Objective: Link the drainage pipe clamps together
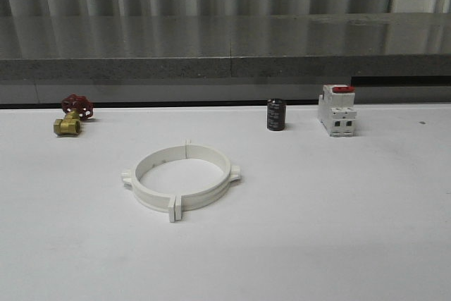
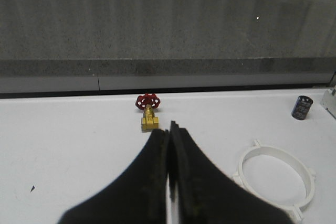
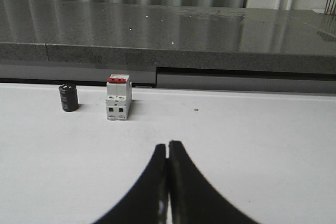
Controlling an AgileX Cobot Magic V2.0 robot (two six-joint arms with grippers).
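Black fingers of the left gripper (image 2: 169,129) press together with nothing between them, raised over the white tabletop (image 1: 338,230). Just beyond its tips, near the tabletop's far edge toward the left corner, sits a brass valve (image 2: 149,121) with a red handwheel. The right gripper (image 3: 168,145) is likewise closed and empty, hanging over bare surface. Beyond it, close to the far edge, stand a white switch block (image 3: 118,97) with a red top and, just beside it, a small black cylinder (image 3: 68,98), upright. The drainage pipe clamps (image 1: 181,175) lie flat near the middle of the tabletop, the two half-arcs meeting as one ring, end tabs touching at the near and far sides, small lugs jutting out left and right.
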